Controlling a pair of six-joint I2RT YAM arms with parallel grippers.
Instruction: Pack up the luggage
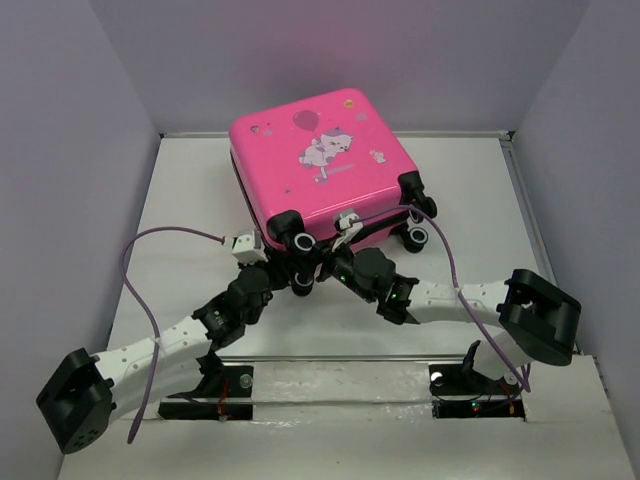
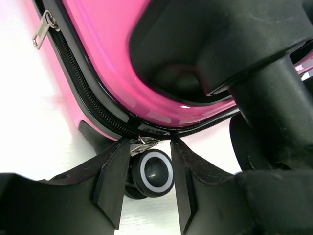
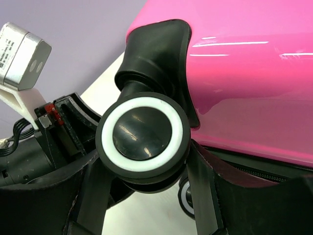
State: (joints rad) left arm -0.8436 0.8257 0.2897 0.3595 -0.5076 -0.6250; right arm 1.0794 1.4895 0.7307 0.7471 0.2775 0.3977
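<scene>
The luggage (image 1: 320, 170) lies flat, printed lid up, in the upper middle of the table (image 1: 190, 190).

The left arm (image 1: 160, 345) rises from its elbow at the lower left and stretches up and right to the case's near edge. The left gripper (image 2: 147, 142) has its fingers (image 2: 112, 181) spread, with a metal zipper pull (image 2: 144, 143) between the tips and a lower wheel (image 2: 155, 171) just behind.

The right arm (image 1: 470, 300) folds at the right edge of the frame, its forearm running left to the same corner. The right gripper (image 3: 144, 154) pinches a caster wheel (image 3: 142, 134), one finger pressed against each side.
</scene>
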